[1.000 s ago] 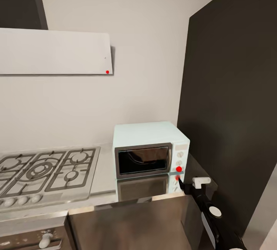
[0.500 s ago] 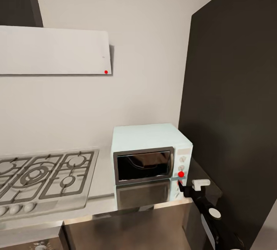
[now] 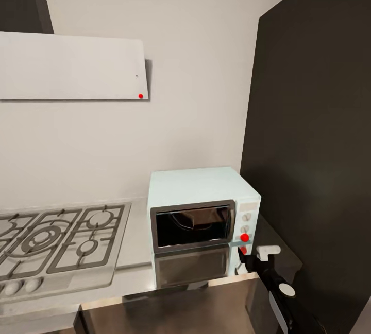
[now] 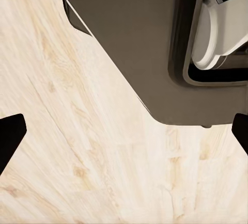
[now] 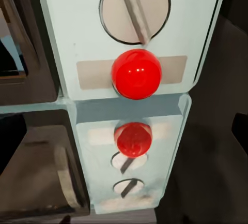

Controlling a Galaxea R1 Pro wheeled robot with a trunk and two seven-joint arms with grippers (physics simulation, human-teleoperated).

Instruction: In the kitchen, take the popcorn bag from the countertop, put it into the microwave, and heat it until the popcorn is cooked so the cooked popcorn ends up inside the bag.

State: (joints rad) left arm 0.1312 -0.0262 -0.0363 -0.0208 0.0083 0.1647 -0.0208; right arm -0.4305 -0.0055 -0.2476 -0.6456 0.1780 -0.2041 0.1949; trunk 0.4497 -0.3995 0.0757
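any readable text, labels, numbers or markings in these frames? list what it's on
None readable.
Pale blue-white boxy microwave: control panel has blank dials and a red round button, no lettering.
Tan plate behind the button: blank.
Brown shape behind the microwave's dark glass door: no label legible.
White slanted hood: only a red dot.

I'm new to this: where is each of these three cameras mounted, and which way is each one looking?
Head view: from the robot's head, forward and down at the microwave, gas hob and countertop; the right arm reaches toward the microwave's red button.
Left wrist view: on the left arm, facing a pale wooden floor; dark fingertips at the edges.
Right wrist view: on the right arm, close on the knob.
Shared: head and right wrist views both show the button and its reflection.
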